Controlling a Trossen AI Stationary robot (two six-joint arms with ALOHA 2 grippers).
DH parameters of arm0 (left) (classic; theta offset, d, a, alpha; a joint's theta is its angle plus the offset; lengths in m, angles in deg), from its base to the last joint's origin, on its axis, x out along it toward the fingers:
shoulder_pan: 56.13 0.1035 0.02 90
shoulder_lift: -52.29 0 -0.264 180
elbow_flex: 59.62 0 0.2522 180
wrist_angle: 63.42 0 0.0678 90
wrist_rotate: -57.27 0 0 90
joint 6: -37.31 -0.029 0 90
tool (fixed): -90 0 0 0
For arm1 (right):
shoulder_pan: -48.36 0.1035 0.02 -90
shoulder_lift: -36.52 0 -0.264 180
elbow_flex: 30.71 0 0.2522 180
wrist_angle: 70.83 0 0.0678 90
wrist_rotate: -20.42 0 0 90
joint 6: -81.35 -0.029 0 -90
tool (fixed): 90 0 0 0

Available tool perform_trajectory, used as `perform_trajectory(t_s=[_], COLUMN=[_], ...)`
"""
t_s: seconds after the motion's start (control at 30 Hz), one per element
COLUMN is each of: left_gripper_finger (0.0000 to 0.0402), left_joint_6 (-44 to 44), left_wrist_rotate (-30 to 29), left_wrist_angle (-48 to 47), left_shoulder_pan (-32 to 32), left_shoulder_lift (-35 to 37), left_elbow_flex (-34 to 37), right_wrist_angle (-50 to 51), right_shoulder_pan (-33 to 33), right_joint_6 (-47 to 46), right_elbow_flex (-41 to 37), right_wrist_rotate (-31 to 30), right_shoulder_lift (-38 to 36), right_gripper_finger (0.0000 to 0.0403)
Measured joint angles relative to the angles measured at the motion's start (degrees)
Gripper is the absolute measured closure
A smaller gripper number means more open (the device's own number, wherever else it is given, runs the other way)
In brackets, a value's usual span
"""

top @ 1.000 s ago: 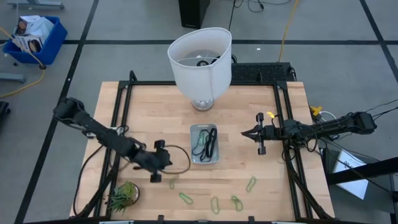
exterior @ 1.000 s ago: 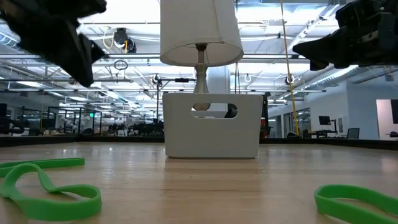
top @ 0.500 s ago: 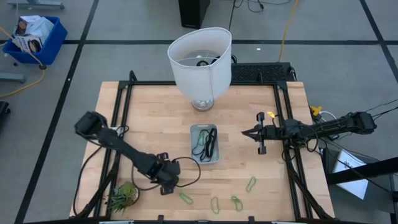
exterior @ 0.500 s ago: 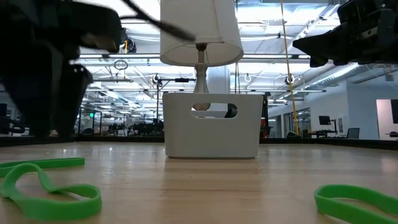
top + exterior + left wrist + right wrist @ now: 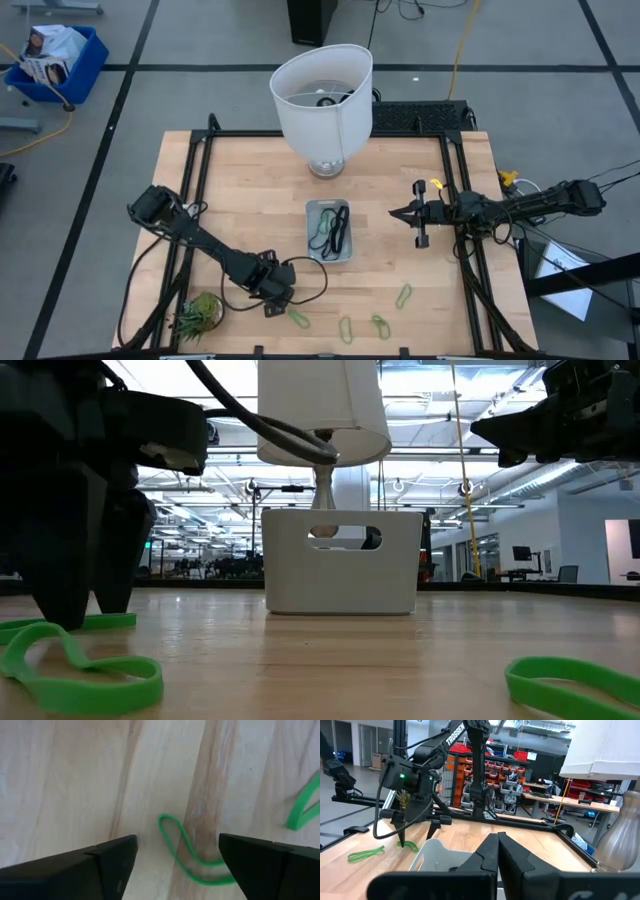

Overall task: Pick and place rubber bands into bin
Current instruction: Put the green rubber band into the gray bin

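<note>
A grey floor (image 5: 200, 40) with dark lines surrounds the wooden table (image 5: 250, 190). A blue crate (image 5: 55, 60) sits in the frame's upper left. Behind, ceiling lights (image 5: 430, 380) brighten a large hall with red shelving (image 5: 500, 767).

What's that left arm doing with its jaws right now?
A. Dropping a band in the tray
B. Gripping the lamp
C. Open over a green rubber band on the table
C: the left gripper is open astride a green rubber band lying on the wood.

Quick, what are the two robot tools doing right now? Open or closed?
Left tool: open, low over a green rubber band, holding nothing.
Right tool: closed, empty, beside the bin.
</note>
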Motion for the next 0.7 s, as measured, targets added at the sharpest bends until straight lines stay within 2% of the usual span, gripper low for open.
perform_trajectory(t_s=[0.13, 0.23, 0.53, 0.7], left_gripper_finger=[0.0154, 0.0198, 0.0378, 0.0391], left_joint_6=[-0.44, -0.70, -7.19, -11.51], left_wrist_rotate=[-0.74, -1.24, -1.22, -1.18], left_wrist_angle=[-0.87, -1.51, 0.55, 1.35], left_shoulder_pan=[0.00, 0.07, 0.11, -0.22], left_shoulder_lift=[-1.26, -1.35, -1.46, -1.13], left_elbow_flex=[-0.07, -0.04, 0.11, 0.34], right_wrist_angle=[0.11, 0.58, 0.67, 0.67], right_shoulder_pan=[0.02, 0.02, 0.02, 0.02], right_joint_6=[-0.57, -0.58, -0.59, -0.59], right_elbow_flex=[0.00, 0.00, 0.00, 0.00], right_wrist_rotate=[0.00, 0.00, 0.00, 0.00], right_shoulder_lift=[-0.01, 0.01, 0.01, 0.01], right_gripper_finger=[0.0403, 0.0403, 0.0403, 0.0403])
